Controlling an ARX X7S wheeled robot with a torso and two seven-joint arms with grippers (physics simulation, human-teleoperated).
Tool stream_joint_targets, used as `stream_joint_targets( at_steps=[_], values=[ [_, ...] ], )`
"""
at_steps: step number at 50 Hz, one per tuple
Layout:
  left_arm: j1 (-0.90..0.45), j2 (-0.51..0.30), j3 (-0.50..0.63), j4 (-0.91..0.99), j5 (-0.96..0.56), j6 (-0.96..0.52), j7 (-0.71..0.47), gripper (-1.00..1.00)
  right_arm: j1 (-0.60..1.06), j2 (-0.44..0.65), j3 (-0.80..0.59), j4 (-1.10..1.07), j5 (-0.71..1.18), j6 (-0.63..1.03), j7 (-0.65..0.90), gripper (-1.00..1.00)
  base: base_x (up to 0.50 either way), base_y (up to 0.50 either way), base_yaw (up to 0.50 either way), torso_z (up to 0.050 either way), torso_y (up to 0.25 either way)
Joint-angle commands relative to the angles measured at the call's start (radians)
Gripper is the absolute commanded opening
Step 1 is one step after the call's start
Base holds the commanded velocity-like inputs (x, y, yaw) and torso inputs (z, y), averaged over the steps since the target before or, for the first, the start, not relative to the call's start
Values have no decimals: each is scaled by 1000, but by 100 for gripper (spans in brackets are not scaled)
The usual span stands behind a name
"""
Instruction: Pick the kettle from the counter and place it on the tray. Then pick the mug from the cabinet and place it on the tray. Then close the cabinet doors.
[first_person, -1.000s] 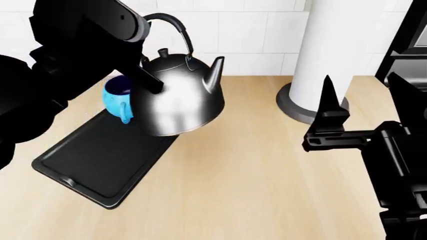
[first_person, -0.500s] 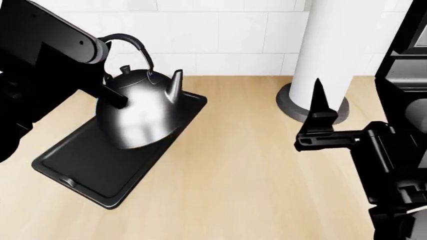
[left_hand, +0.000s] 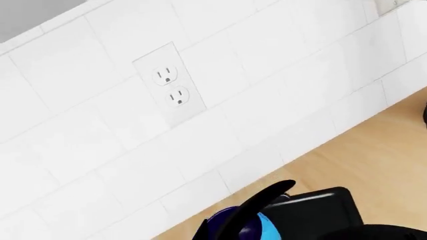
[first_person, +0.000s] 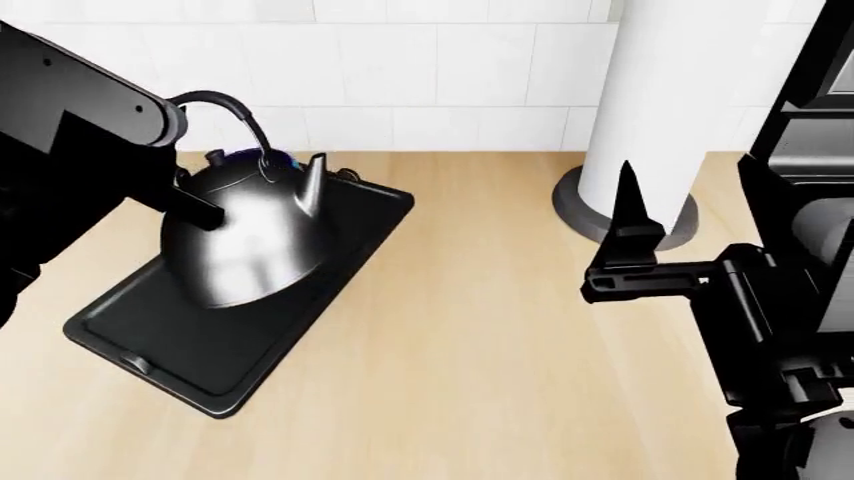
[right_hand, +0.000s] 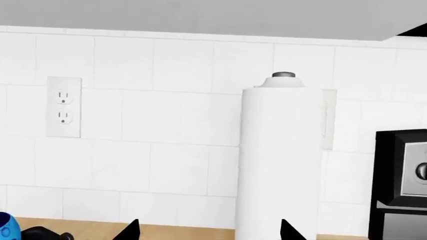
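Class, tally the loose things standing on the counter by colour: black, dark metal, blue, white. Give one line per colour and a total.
Black: 1, the tray
Dark metal: 1, the kettle, over the tray on the left arm
Blue: 1, the mug, mostly hidden behind the kettle
White: 1, the paper towel roll
Total: 4

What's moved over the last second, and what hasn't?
The left arm carried the kettle leftward from the tray's right edge to over the tray, now hiding most of the mug. The right gripper drifted slightly left. Tray and paper-towel roll stayed put.
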Motion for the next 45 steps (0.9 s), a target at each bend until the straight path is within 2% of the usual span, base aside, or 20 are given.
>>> stream_joint_targets(
  at_steps=[1, 24, 45],
  values=[
    [-37, -26, 3, 9, 19, -26, -9, -100, -2, -7, -5, 8, -8, -2, -6, 100, 0, 0, 0, 0, 0],
    [-109, -82, 119, 40, 118, -68, -7, -100, -14, -6, 0, 14, -12, -18, -15, 100, 0, 0, 0, 0, 0],
    [4, -86, 137, 11, 150, 17, -25, -100, -18, -16, -9, 25, -24, -18, -21, 100, 0, 0, 0, 0, 0]
  ],
)
